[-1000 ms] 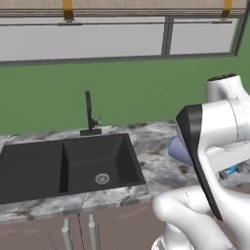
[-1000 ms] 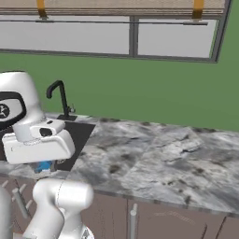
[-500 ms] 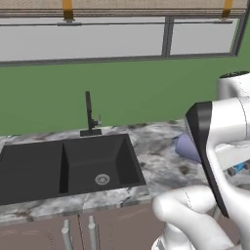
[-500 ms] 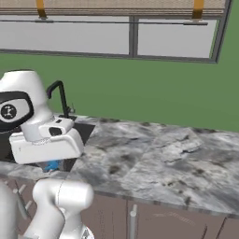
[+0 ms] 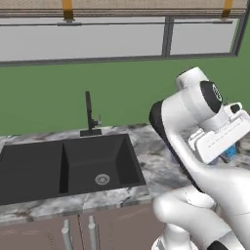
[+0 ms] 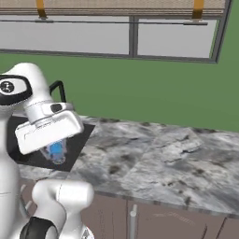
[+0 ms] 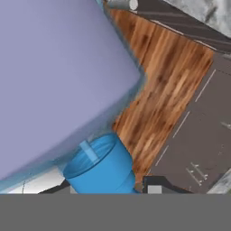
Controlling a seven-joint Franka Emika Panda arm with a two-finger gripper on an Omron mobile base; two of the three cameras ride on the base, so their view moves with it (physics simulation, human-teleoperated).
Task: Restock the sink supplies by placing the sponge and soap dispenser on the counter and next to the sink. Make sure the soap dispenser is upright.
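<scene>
Soap dispenser (image 7: 58, 76) in tool (image 6: 56, 150) — above counter (image 6: 158, 158)

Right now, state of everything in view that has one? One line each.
soap dispenser: held in the gripper, off the counter, purple body toward the hand camera, not upright.
gripper: shut on the soap dispenser.
sink: basin empty.
faucet: no water running.
counter: bare right of the sink.
</scene>
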